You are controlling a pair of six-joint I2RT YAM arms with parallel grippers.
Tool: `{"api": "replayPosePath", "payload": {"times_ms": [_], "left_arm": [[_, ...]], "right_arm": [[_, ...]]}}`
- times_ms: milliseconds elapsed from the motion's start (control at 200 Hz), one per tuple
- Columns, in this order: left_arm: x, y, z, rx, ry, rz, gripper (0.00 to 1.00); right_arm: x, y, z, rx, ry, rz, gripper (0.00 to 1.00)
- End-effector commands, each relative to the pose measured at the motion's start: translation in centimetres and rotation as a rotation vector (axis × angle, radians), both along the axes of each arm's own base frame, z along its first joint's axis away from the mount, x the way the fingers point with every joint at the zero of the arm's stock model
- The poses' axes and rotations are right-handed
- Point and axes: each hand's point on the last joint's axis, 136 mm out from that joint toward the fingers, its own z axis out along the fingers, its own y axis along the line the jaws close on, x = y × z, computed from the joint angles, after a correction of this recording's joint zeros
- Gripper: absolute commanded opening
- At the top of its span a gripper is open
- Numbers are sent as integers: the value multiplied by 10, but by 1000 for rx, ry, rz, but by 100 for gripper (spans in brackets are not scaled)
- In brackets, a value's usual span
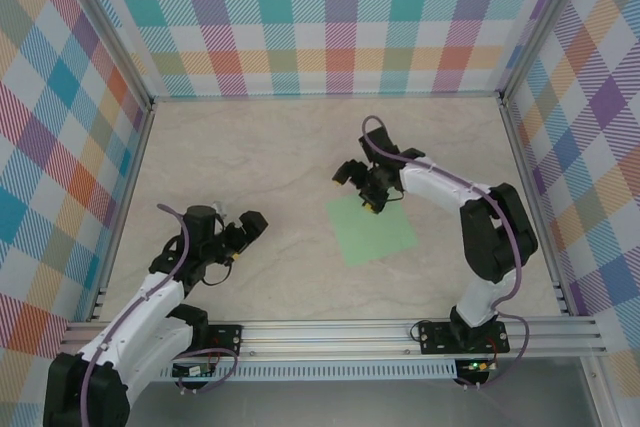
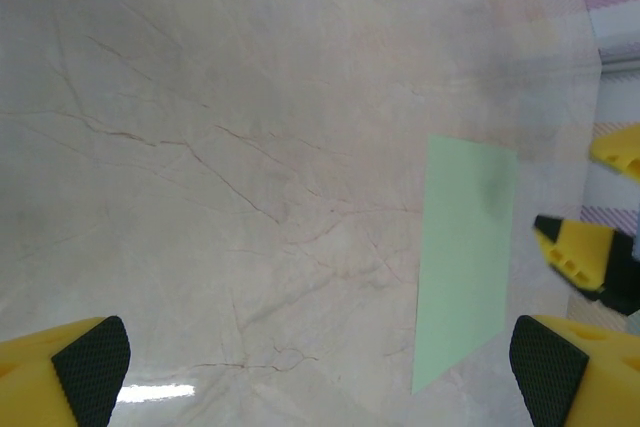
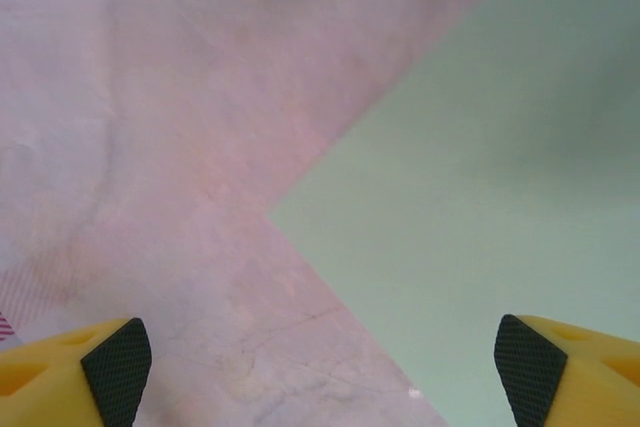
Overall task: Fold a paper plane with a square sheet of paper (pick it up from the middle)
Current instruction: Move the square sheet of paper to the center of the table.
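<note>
While the green paper sheet (image 1: 371,230) lies flat and unfolded, the right gripper (image 3: 320,372) hovers over its corner, jaws spread. The left gripper (image 1: 245,229) moves well apart, jaws spread too; next, probably, a low pinch.

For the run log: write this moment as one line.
paper sheet: flat, unfolded | right tool: open, above a sheet corner | left tool: open, off to the side of the sheet

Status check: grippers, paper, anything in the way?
Left gripper open, empty, off to the left. Right gripper open, empty, over the paper's far corner. Green paper flat, unfolded, on table. No obstruction seen.
</note>
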Motion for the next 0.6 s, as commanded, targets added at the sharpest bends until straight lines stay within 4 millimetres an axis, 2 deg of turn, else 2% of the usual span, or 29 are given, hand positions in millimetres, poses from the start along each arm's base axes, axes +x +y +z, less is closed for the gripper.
{"api": "replayPosePath", "payload": {"times_ms": [0,115,235,330,485,595], "left_arm": [[7,-29,15,9,-49,-113,100],[11,-58,13,67,-61,-194,100],[16,-81,7,110,-38,-254,100],[23,-89,5,134,-28,-269,100],[31,-99,6,129,-37,-272,100],[33,-98,7,149,-39,-267,100]], "right_arm": [[-9,-41,5,-181,-52,217,91],[-12,-50,-11,-123,-22,308,87],[-20,-47,-21,-55,-11,392,86],[-27,-42,-32,-21,11,431,86],[-31,-39,-59,8,87,376,86],[-31,-41,-73,6,118,314,86]]}}
